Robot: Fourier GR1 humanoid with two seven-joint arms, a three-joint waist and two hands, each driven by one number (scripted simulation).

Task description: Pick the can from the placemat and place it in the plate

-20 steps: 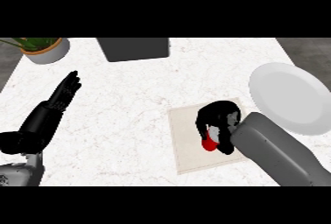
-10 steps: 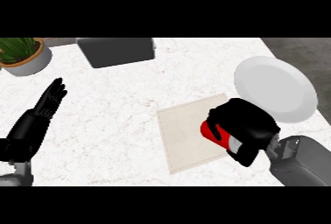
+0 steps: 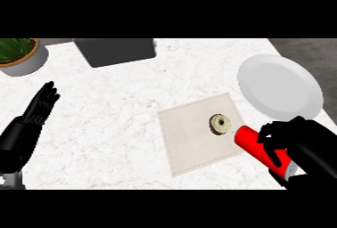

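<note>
I am holding the can (image 3: pixel 253 142) in my right hand (image 3: pixel 310 149), my fingers (image 3: pixel 275 133) curling round its red body. The can is lying tilted, almost on its side, its round end hanging over the placemat's (image 3: pixel 194 136) right edge while the rest is reaching out past that edge. Whether it is touching the placemat I cannot tell. The plate (image 3: pixel 280 87) is sitting on the surface (image 3: pixel 118 111) just beyond the placemat's upper right corner. My left hand (image 3: pixel 38 109) is resting well left of the placemat, fingers straight, gripping nothing. A dark box (image 3: pixel 115 51) is standing beyond the placemat's upper left.
</note>
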